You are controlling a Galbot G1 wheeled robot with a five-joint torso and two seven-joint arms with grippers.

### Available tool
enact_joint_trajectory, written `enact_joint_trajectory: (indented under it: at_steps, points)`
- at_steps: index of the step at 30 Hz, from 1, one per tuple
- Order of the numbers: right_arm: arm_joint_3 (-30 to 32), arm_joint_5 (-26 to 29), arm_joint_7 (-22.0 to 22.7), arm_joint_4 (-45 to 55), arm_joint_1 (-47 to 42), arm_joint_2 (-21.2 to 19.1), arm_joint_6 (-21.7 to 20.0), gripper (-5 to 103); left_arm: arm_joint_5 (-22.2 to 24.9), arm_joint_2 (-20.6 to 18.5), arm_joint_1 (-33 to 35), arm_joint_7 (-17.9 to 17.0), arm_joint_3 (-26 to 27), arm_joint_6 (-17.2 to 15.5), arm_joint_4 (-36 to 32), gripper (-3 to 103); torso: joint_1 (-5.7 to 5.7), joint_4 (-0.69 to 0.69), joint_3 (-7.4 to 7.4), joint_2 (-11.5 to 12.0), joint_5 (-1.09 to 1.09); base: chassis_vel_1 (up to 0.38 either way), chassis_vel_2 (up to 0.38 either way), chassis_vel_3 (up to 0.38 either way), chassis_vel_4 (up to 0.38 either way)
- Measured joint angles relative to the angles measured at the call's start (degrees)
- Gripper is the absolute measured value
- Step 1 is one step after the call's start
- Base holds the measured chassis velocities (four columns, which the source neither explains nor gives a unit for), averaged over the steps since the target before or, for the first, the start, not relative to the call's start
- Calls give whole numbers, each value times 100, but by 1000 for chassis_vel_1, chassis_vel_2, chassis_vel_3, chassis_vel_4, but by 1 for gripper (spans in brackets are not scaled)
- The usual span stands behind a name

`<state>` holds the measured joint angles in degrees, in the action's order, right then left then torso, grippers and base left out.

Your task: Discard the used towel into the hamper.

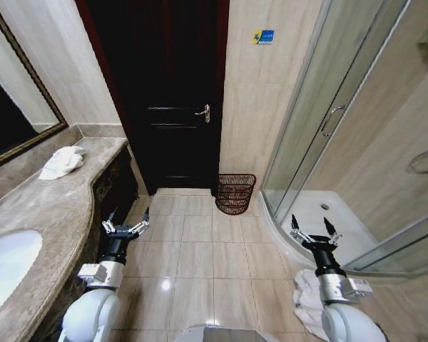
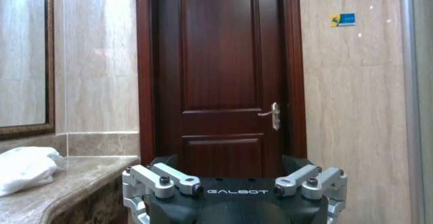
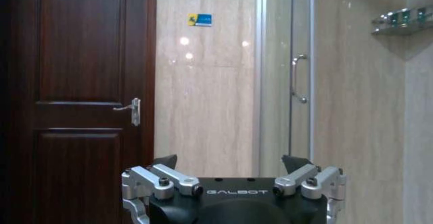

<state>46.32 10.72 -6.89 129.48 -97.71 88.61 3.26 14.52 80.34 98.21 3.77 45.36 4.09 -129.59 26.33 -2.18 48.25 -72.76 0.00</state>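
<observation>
A crumpled white towel [image 1: 62, 162] lies on the marble counter [image 1: 50, 206] at the left, near the wall; the left wrist view catches it too [image 2: 24, 168]. Another white cloth [image 1: 307, 296] lies heaped on the floor beside my right arm. The hamper [image 1: 235, 192], a dark red-brown openwork basket, stands on the floor against the wall to the right of the door. My left gripper [image 1: 129, 214] [image 2: 231, 160] hovers open beside the counter's front, holding nothing. My right gripper [image 1: 310, 221] [image 3: 230, 161] is open and empty near the shower's curved edge.
A dark wooden door [image 1: 171, 92] with a metal handle stands shut straight ahead. A glass shower enclosure [image 1: 328, 121] takes up the right side. A white sink [image 1: 7, 263] is set in the counter near me. Tiled floor [image 1: 200, 242] lies open between counter and shower.
</observation>
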Motion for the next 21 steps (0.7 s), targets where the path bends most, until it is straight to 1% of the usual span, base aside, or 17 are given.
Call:
enact_joint_trajectory:
  at_steps: [9, 21]
  points:
    - [-16, 10, 0, -33, -40, 13, 77, 100, -12, 36, 127, 17, 69, 157, -13, 100, 0, 0, 0, 0, 0, 1, 119, 126, -5]
    - [42, 45, -65, -6, -145, -11, 126, 100, -27, 91, 188, 23, 70, 248, -13, 100, 0, -1, 0, 0, 0, 27, 154, 149, 12]
